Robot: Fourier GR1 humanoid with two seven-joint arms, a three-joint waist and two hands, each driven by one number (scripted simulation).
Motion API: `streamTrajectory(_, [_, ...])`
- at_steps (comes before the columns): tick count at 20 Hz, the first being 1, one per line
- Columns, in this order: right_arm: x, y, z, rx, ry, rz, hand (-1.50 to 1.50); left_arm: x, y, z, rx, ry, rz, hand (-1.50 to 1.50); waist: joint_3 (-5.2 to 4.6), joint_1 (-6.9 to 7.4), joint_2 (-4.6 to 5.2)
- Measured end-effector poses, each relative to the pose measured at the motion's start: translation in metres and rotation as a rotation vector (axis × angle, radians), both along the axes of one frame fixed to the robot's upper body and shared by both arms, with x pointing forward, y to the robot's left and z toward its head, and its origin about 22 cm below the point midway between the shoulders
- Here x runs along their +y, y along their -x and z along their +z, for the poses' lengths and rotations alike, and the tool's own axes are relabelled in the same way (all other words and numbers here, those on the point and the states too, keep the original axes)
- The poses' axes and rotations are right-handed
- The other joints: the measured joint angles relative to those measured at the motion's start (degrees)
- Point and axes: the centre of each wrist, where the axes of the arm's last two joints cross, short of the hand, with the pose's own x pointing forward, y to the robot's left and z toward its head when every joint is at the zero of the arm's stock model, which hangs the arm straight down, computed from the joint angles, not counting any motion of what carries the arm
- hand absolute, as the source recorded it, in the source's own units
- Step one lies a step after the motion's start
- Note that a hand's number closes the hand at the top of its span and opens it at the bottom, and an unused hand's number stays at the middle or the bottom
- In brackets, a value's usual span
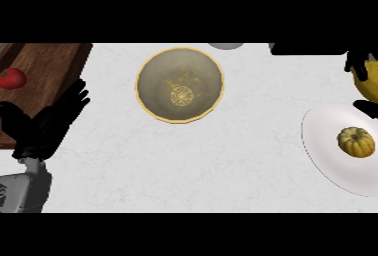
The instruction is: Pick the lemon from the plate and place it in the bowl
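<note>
Lemon (367,80), smooth and yellow, is sitting in your right hand (357,64) at the right edge, fingers curling round it above the white round plate (325,150). The gold-rimmed bowl (179,84) is lying well apart. Your left hand (52,117) is resting open.

Black left hand (46,122) – grey forearm (26,190) (boxy); black right hand (359,62).

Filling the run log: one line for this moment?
right hand: shut on lemon | left hand: open | bowl: empty
</note>
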Motion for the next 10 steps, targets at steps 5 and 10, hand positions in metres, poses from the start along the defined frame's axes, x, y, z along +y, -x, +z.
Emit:
streamTrajectory(5, [0.027,0.007,0.032,-0.002,-0.076,0.037,1.5,-0.001,-0.004,0.001,-0.005,-0.002,-0.007,0.0,-0.03,0.31,0.08])
streamTrajectory(10, [0.064,0.007,0.052,0.039,-0.174,0.062,1.5,-0.005,-0.001,-0.003,0.001,-0.005,-0.009,0.0,-0.05,0.45,0.01])
